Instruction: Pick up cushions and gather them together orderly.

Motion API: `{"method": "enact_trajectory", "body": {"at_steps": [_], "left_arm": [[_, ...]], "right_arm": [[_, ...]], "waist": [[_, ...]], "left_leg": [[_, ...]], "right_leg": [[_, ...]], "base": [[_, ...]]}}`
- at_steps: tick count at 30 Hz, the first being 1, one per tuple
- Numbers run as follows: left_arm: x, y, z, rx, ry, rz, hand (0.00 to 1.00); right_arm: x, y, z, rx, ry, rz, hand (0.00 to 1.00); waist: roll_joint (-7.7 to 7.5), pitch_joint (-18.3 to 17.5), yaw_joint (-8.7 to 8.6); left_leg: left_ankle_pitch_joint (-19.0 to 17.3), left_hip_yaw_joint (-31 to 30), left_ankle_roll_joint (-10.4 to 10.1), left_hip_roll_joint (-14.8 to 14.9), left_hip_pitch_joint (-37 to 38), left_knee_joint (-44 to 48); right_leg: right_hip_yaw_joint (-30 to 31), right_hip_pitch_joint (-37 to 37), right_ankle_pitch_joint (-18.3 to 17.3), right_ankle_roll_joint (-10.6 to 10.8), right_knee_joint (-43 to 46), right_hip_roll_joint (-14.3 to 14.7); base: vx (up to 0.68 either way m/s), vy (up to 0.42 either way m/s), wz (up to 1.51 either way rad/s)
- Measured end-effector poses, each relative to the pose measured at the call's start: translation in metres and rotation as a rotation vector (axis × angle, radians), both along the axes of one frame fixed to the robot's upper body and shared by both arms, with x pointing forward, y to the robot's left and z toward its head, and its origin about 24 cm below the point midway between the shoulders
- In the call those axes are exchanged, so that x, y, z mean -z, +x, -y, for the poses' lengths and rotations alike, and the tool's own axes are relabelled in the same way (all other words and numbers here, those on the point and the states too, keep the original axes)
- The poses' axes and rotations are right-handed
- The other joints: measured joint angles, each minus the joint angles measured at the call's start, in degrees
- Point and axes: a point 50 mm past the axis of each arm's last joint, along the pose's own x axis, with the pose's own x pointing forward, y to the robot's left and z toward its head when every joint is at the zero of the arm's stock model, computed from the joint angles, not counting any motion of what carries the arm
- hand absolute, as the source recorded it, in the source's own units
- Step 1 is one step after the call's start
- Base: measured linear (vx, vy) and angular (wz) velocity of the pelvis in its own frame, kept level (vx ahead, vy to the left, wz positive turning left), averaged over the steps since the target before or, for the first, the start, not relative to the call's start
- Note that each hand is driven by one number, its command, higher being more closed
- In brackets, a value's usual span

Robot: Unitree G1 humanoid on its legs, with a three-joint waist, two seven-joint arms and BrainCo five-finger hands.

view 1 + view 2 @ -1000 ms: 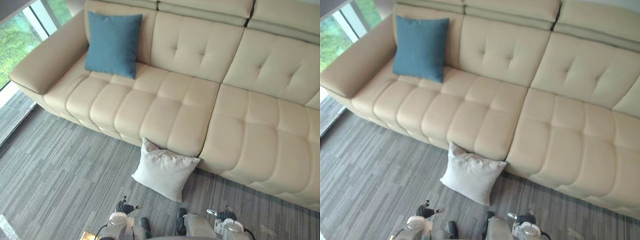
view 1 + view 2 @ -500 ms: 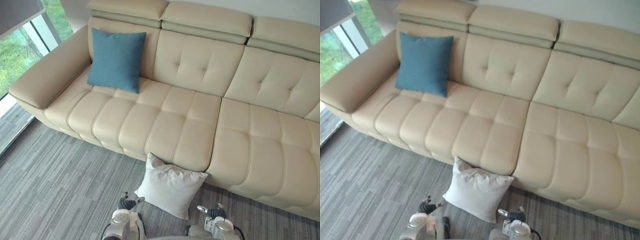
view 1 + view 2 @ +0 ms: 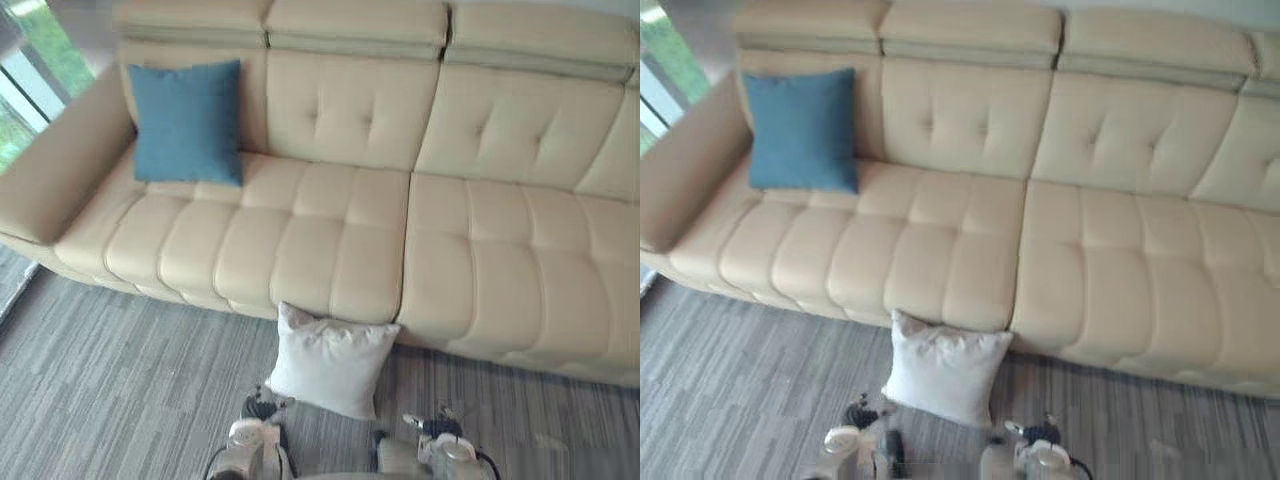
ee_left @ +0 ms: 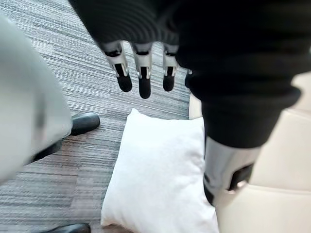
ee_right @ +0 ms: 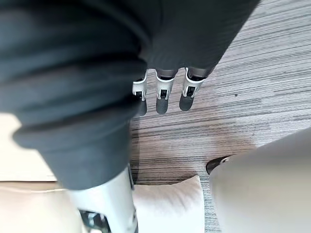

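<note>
A white cushion (image 3: 328, 360) stands on the grey carpet, leaning against the sofa's front edge near the middle. A blue cushion (image 3: 187, 122) stands upright on the sofa's left seat, propped against the backrest beside the armrest. My left hand (image 4: 141, 77) hangs open with straight fingers above the carpet, just short of the white cushion (image 4: 155, 179). My right hand (image 5: 163, 97) also hangs open over the carpet, holding nothing, with a corner of the white cushion (image 5: 170, 204) near it. Both hands show at the bottom of the eye views, on either side of the white cushion.
A long beige leather sofa (image 3: 480, 250) spans the view, with its left armrest (image 3: 50, 170) toward a window (image 3: 25, 70). Grey striped carpet (image 3: 110, 370) lies in front of it.
The whole picture has shifted, so the camera has moved. Both cushions keep their places, and both hands stay low and open.
</note>
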Motion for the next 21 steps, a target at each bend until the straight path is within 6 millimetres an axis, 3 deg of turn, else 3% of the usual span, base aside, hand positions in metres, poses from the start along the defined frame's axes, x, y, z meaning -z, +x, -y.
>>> {"method": "enact_trajectory", "body": {"at_steps": [3,9,11,12,13,14,15,16,18,19,21], "left_arm": [[-0.025,0.036,-0.006,-0.04,0.012,0.133,0.0],[-0.085,0.096,-0.021,-0.083,0.035,0.387,0.0],[-0.126,0.129,-0.026,-0.111,0.03,0.529,0.0],[-0.134,0.134,-0.027,-0.112,0.033,0.556,0.0],[-0.166,0.154,-0.03,-0.111,0.052,0.653,0.0],[-0.174,0.159,-0.03,-0.111,0.054,0.677,0.0],[-0.2,0.171,-0.032,-0.114,0.059,0.755,0.0],[-0.211,0.176,-0.032,-0.113,0.061,0.786,0.0],[-0.266,0.194,-0.03,-0.111,0.059,0.942,0.0],[-0.269,0.195,-0.03,-0.11,0.06,0.949,0.0],[-0.311,0.204,-0.024,-0.097,0.054,1.057,0.0]], "right_arm": [[-0.021,0.033,0.005,0.036,-0.01,0.131,0.0],[-0.068,0.09,0.011,0.104,-0.009,0.374,0.0],[-0.1,0.123,0.012,0.149,0.008,0.505,0.0],[-0.108,0.13,0.012,0.153,0.009,0.535,0.0],[-0.134,0.151,0.012,0.172,0.013,0.632,0.0],[-0.143,0.156,0.012,0.176,0.014,0.661,0.0],[-0.167,0.172,0.012,0.183,0.022,0.747,0.0],[-0.177,0.179,0.012,0.179,0.02,0.777,0.0],[-0.239,0.207,0.009,0.164,0.013,0.964,0.0],[-0.243,0.209,0.008,0.163,0.014,0.976,0.0],[-0.292,0.225,0.003,0.141,0.018,1.108,0.0]], "waist": [[0.28,3.7,-0.05],[0.17,7.0,0.0],[0.35,8.9,-0.01],[0.32,9.4,0.03],[0.3,11.4,0.0],[0.27,11.7,0.02],[0.39,12.3,-0.11],[0.29,12.8,-0.11],[0.37,15.6,-0.04],[0.36,15.6,-0.05],[0.36,17.1,0.05]], "left_leg": [[-3.7,-0.1,-0.3,1.4,-7.8,8.3],[-3.7,-0.2,-0.1,2.4,-21.0,13.6],[-3.1,-0.4,0.7,3.1,-27.5,15.7],[-3.1,-0.4,0.7,3.3,-28.4,16.0],[-2.5,-0.6,1.2,3.7,-31.9,17.5],[-2.3,-0.6,1.4,3.8,-32.9,17.9],[-2.4,-0.8,1.6,4.1,-36.1,19.0],[-2.4,-0.8,1.6,4.2,-37.1,19.3],[-2.3,-1.4,1.7,4.3,-41.5,20.7],[-2.3,-1.4,1.7,4.3,-41.8,20.7],[-2.3,-1.6,1.7,4.6,-45.7,21.7]], "right_leg": [[0.8,-7.8,-1.8,0.1,6.3,0.0],[1.6,-21.6,-1.3,0.1,11.3,0.2],[1.6,-27.8,0.2,0.1,12.5,0.6],[1.7,-28.7,0.3,0.1,12.6,0.8],[1.7,-31.9,0.8,0.0,13.4,0.9],[1.7,-32.8,0.8,0.0,13.6,0.9],[1.8,-35.9,0.8,0.0,14.6,0.9],[1.8,-36.8,0.8,0.0,15.0,0.9],[1.6,-41.4,0.8,0.1,16.9,0.9],[1.6,-41.7,0.8,0.1,17.0,0.9],[1.1,-45.8,0.8,0.2,18.6,0.9]], "base": [[-0.28,0.022,-0.17],[-0.16,0.008,-0.1],[-0.04,0.007,-0.07],[0.0,0.018,-0.08],[0.02,0.014,-0.06],[0.04,0.031,-0.03],[0.04,0.025,0.0],[0.05,0.031,0.01],[0.05,0.024,0.02],[0.05,0.02,0.05],[0.04,0.009,0.03]]}}
